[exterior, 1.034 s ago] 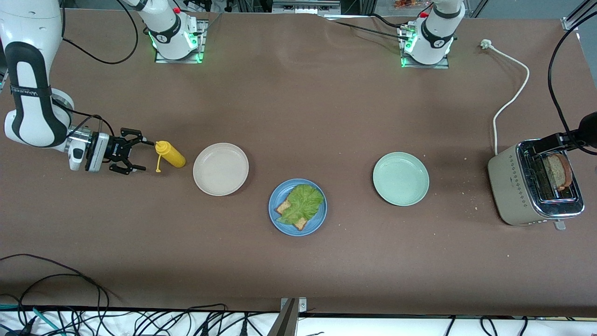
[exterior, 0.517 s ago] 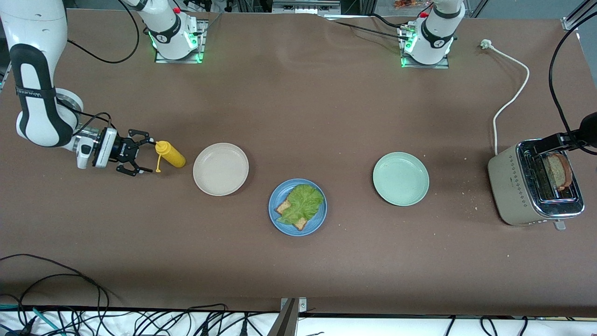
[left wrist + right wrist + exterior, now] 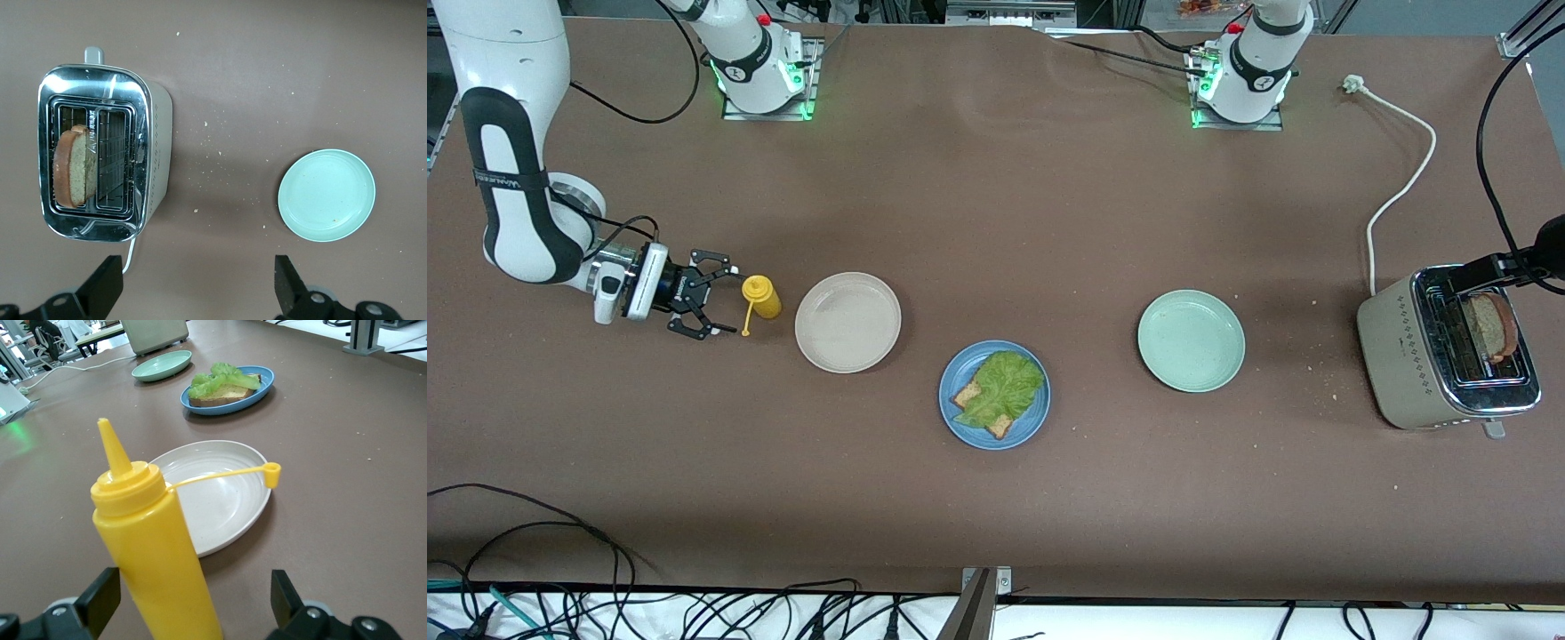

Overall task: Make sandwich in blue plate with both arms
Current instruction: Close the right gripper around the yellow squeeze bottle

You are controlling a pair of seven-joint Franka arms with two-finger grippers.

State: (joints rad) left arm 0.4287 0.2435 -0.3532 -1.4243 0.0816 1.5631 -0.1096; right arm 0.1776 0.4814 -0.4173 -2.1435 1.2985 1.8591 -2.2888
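Sandwich [image 3: 998, 392] is half built, one brown wholegrain slice under ruffled green lettuce on the round blue plate [image 3: 1038, 424] mid-worktop; top slice [image 3: 1491, 325] waits in the beige toaster [image 3: 1409, 360] under the open left end effector [image 3: 197, 297], while the open right end effector [image 3: 713, 305] flanks an upright yellow squeeze bottle [image 3: 761, 295].

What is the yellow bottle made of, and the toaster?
The yellow bottle looks like soft, smooth plastic: even colour, dull shine, and a thin bendy strap holding its little cap. The toaster seems to have a shiny metal top, since it mirrors light around the slots; its beige sides look matte, maybe painted metal or plastic.
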